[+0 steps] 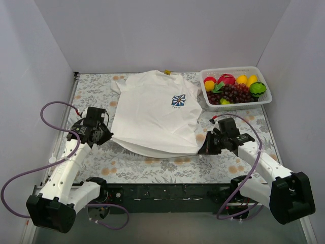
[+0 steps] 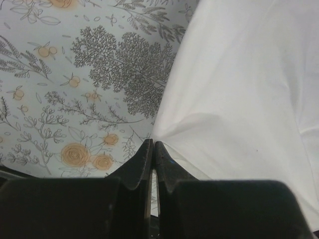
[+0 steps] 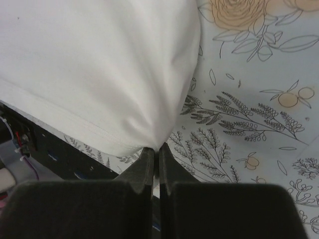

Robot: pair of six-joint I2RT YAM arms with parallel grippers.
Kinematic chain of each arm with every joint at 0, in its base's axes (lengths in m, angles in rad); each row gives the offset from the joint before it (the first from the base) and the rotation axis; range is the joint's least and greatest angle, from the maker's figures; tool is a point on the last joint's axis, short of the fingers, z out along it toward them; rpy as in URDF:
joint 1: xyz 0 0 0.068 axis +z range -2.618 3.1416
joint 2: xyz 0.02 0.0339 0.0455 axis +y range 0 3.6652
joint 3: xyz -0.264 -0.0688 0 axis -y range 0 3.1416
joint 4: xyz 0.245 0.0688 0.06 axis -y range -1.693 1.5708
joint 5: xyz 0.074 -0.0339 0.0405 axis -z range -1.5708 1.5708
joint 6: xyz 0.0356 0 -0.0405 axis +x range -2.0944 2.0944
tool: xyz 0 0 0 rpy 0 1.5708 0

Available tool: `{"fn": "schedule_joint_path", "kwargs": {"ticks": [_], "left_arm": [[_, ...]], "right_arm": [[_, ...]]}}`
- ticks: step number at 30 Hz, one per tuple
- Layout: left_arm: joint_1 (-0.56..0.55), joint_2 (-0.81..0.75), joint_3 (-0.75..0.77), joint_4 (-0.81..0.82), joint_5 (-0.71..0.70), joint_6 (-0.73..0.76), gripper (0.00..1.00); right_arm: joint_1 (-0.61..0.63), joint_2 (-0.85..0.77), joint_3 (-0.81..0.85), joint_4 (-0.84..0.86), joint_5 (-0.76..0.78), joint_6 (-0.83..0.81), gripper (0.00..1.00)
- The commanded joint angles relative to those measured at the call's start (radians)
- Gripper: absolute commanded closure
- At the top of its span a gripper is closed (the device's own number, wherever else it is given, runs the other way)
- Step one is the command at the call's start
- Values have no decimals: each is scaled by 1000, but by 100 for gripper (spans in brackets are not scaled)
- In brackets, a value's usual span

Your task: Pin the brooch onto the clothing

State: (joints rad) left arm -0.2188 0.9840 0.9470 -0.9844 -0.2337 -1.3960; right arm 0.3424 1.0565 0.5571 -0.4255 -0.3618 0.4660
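A table (image 1: 152, 173) with a floral print is being viewed from above, and white walls are being shown round it. A white shirt (image 1: 150, 114) is being kept spread at the table's centre, with the collar toward 12 o'clock and the hem toward 6 o'clock. The hem is being held up off the table in a shallow curve, and a shadow is being cast beneath it.

The left arm (image 1: 68, 170) is being reached in from 7 o'clock and the right arm (image 1: 264, 168) from 5 o'clock. A white basket (image 1: 231, 69) is being shown at 2 o'clock from the shirt, just beside its sleeve, and fruit (image 1: 233, 94) is being carried in it.

The left gripper (image 1: 109, 136) is being kept at the hem corner at 8 o'clock. In the left wrist view its fingers are being pressed together, and the shirt's (image 2: 249, 89) edge is being drawn to a point at the tips (image 2: 152, 147). The right gripper (image 1: 202, 148) is being kept at the opposite hem corner, at 4 o'clock. In the right wrist view it is likewise being held closed (image 3: 155, 149), with the shirt (image 3: 99, 64) being gathered into its tips.

A small blue square (image 1: 178, 100) with a white flower is being carried on the shirt's chest, toward 1 o'clock from the shirt's middle. From this height it cannot be told whether it is being held by a pin passed through the fabric or is simply printed on it.
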Motion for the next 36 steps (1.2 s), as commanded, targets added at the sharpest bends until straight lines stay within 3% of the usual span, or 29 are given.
{"fn": "schedule_joint_path", "kwargs": {"ticks": [1, 15, 23, 36], "left_arm": [[2, -50, -2, -126, 2, -34, 100], [2, -146, -31, -394, 19, -107, 100], [2, -215, -105, -398, 186, -124, 100], [2, -226, -88, -401, 139, -113, 100]], "right_arm": [[36, 30, 1, -119, -16, -23, 99], [156, 76, 18, -274, 49, -41, 99], [182, 89, 47, -338, 83, -56, 99], [268, 99, 44, -424, 67, -53, 99]]}}
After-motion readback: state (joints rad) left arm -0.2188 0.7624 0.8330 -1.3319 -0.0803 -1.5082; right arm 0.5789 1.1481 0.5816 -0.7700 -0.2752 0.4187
